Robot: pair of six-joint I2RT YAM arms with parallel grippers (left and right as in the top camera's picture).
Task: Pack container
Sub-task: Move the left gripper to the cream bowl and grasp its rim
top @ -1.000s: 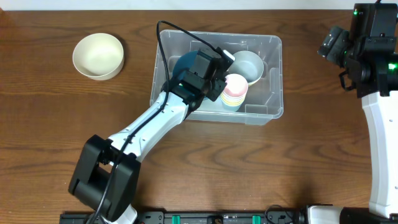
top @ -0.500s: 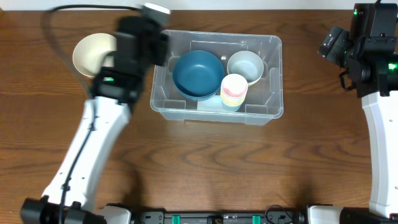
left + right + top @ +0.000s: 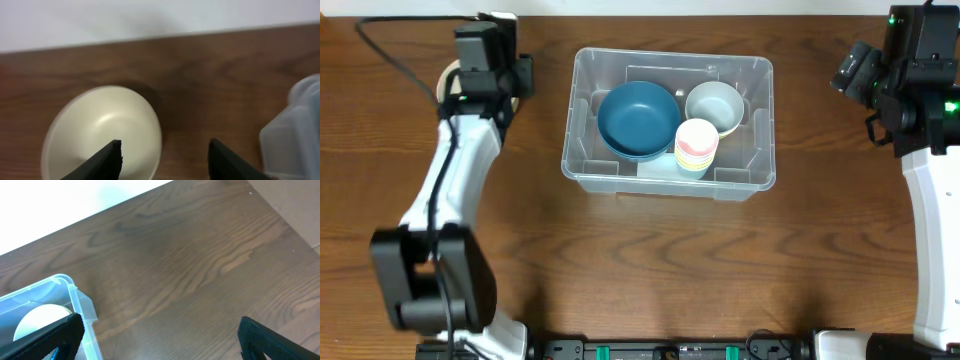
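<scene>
Left fingers apart over the bowl's rim, lined up to grab it for the container; right fingers wide apart, idle.

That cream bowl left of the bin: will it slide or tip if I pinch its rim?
The bowl looks rigid and thin-walled, so probably light. Its glossy inside suggests a rim pinch could slip. Upright on the smooth table, it would likely slide before tipping.

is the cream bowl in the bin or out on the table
Out. The cream bowl sits upright on the table, beside the bin, not inside it.
</scene>
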